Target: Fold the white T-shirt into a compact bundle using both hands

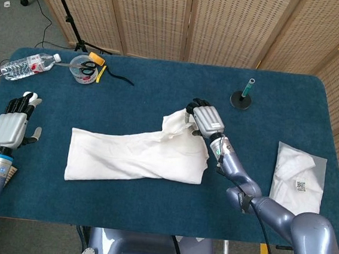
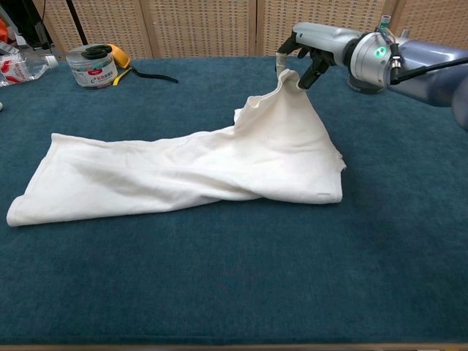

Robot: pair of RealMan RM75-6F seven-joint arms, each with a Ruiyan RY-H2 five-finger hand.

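The white T-shirt [image 1: 137, 155] lies in a long loose strip across the middle of the blue table [image 1: 160, 96]; in the chest view the T-shirt [image 2: 183, 172] rises to a peak at its right end. My right hand [image 1: 203, 119] pinches that raised corner and holds it above the cloth; the chest view shows the right hand [image 2: 314, 45] with its fingers closed on the fabric tip. My left hand [image 1: 10, 125] hovers over the table's left edge, well clear of the shirt, fingers apart and holding nothing. It is outside the chest view.
A water bottle [image 1: 28, 65], a round tub with scissors [image 1: 84, 68] and a black cable [image 1: 119, 77] lie at the back left. White earbuds case [image 1: 29, 97] sits near my left hand. A pen stand [image 1: 242, 97] stands back right, a bagged shirt [image 1: 296, 181] far right.
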